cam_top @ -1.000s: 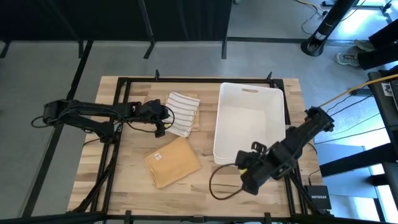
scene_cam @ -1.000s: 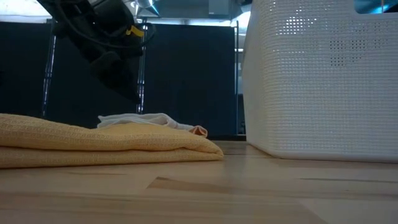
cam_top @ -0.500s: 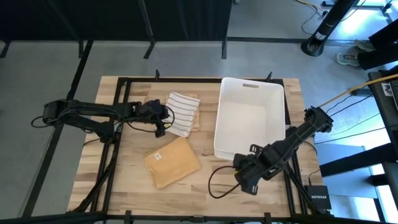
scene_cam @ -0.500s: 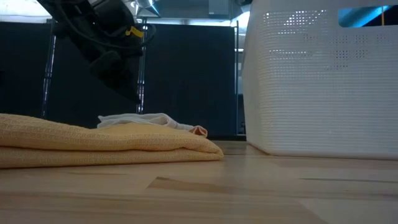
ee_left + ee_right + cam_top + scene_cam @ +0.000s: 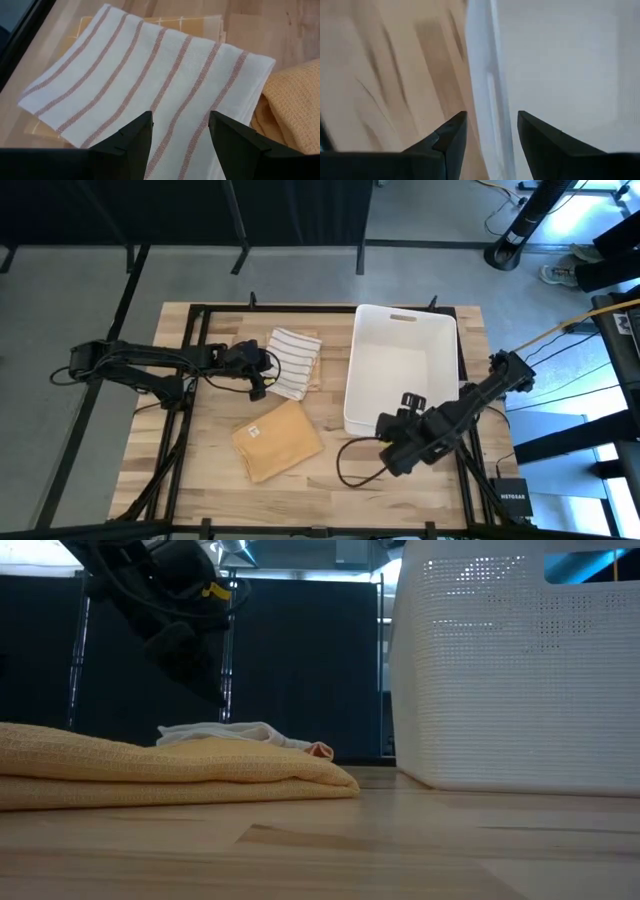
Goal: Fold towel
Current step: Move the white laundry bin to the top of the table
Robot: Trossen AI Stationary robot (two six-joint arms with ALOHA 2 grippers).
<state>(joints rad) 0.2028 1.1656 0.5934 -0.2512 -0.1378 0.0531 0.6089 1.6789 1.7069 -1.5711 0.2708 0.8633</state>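
Observation:
A white towel with brown stripes (image 5: 295,360) (image 5: 145,75) lies folded flat on a yellow checked cloth (image 5: 200,22) at the table's far left. My left gripper (image 5: 268,376) (image 5: 180,117) (image 5: 205,680) hovers open just above the striped towel's left edge. A folded yellow waffle towel (image 5: 277,438) (image 5: 150,770) lies flat nearer the table's near edge. My right gripper (image 5: 408,404) (image 5: 490,117) is open at the near wall of the white basket (image 5: 402,370). In the right wrist view one finger stands on each side of the basket's rim (image 5: 482,75). My right gripper stands over the basket's near wall (image 5: 487,95), coming from the table's near side. Whether a finger touches the wall, I cannot tell.
The white perforated basket (image 5: 520,670) fills the table's right half. Bare wood (image 5: 330,470) lies along the near edge between the yellow towel and my right arm. A black cable (image 5: 350,470) loops beside that arm. A black frame rail (image 5: 300,308) runs along the far edge.
The basket shifted a little toward the table's far edge, then stayed put. My right gripper moved from the near edge toward the far edge, up to the basket's near wall. My left arm kept still.

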